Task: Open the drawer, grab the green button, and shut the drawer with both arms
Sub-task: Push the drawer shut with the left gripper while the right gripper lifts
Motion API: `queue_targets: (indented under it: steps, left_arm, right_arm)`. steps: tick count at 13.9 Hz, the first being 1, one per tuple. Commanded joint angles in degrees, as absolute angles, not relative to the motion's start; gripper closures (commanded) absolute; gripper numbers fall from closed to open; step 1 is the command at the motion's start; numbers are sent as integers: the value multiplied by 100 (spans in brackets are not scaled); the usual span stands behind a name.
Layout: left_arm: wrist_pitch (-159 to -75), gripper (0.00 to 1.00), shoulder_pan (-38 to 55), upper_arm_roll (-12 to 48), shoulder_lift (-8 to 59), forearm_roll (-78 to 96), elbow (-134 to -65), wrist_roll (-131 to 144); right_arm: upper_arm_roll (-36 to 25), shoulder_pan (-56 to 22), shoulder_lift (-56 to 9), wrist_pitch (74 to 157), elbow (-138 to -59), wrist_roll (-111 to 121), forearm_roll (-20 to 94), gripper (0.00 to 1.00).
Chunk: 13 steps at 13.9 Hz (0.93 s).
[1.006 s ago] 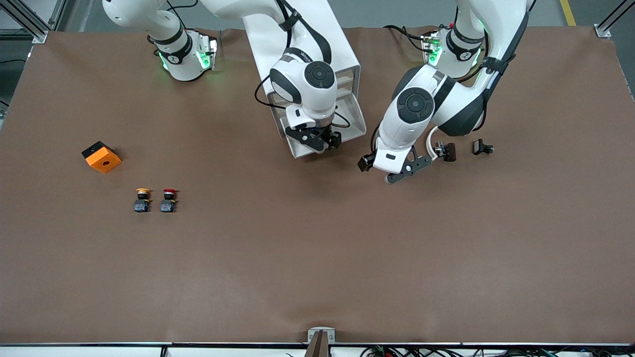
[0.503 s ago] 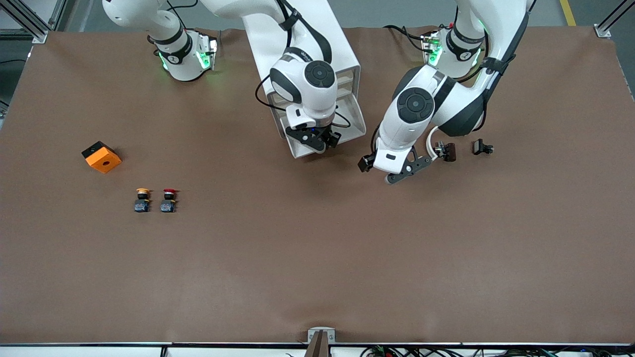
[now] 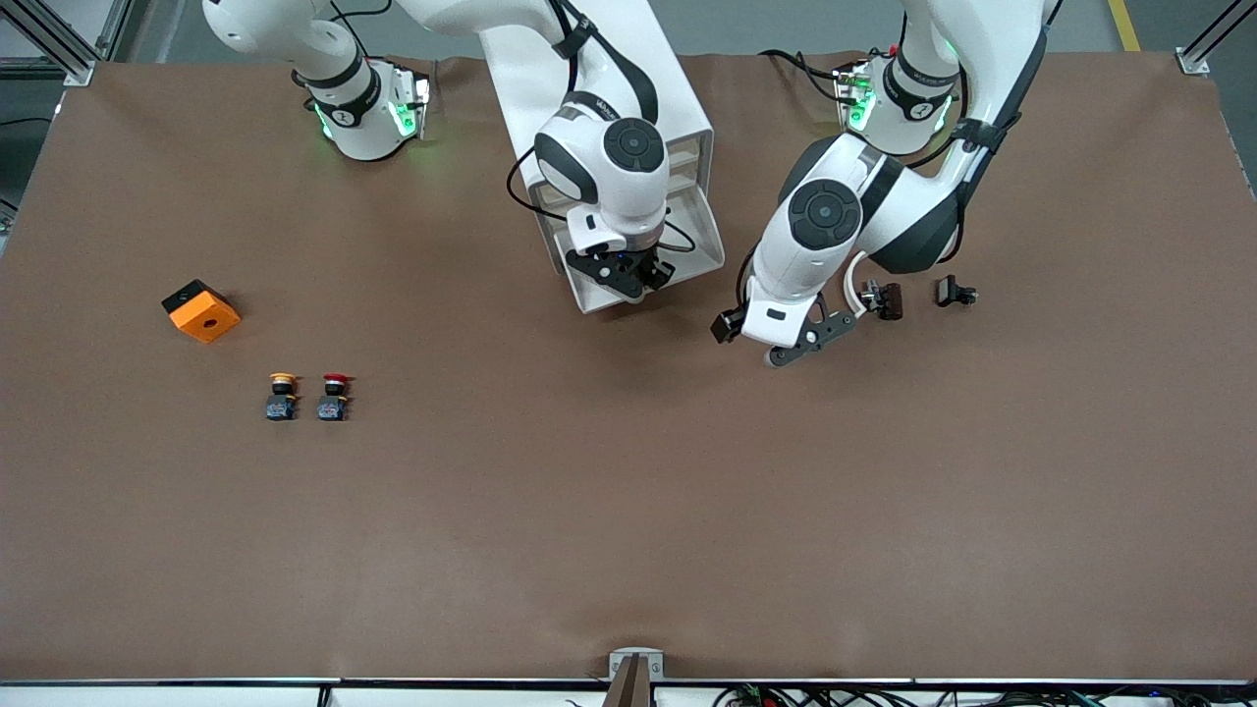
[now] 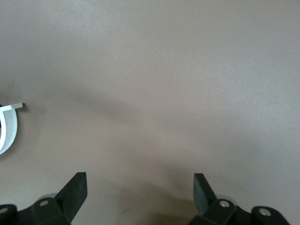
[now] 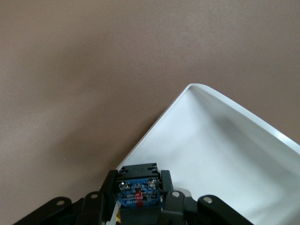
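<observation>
The white cabinet [image 3: 678, 98] stands between the two arm bases, and its lowest drawer [image 3: 702, 245] is pulled open. My right gripper [image 3: 636, 283] is over the open drawer. In the right wrist view it [image 5: 139, 190] is shut on the button's [image 5: 137, 186] black-blue body above the drawer's white floor [image 5: 225, 159]. The button's cap is hidden. My left gripper [image 3: 786, 346] hangs high over bare table beside the drawer, toward the left arm's end. In the left wrist view it [image 4: 140, 187] is wide open and empty.
An orange block [image 3: 200, 310], a yellow-capped button [image 3: 282, 395] and a red-capped button [image 3: 333, 395] lie toward the right arm's end. Two small dark parts [image 3: 884, 299] [image 3: 955, 292] lie beside the left arm. A white curved part [image 4: 7, 129] shows in the left wrist view.
My right gripper has closed on the button. The left arm has shifted slightly.
</observation>
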State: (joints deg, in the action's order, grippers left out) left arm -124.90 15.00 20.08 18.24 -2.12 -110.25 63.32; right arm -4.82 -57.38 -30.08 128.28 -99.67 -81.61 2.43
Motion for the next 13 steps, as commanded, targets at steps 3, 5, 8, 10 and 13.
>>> queue_targets:
  steps: [3, 5, 8, 10, 13]
  left_arm:
    - [-12595, 0, 1441, 2065, 1793, -325, -11100, 6284]
    - [-12595, 0, 1441, 2065, 1793, -325, -11101, 6284]
    - [-12647, 0, 1459, 2074, 1819, -325, -11057, 6275]
    - [-12892, 0, 1538, 2074, 1942, -316, -11022, 6284]
    - [-13367, 0, 1792, 2083, 2162, -299, -11021, 6407]
  right_arm:
    - [-528, -5450, -2602, 11947, -9669, -8008, 264, 100]
    - [-527, -5283, -2444, 11647, -9528, -7771, 377, 100]
    - [-527, -4827, -2128, 11330, -9510, -7113, 545, 100]
    - [-527, -4414, -1943, 11119, -9510, -6524, 562, 100]
    - [-554, -3668, -1846, 10864, -9527, -5199, 563, 100]
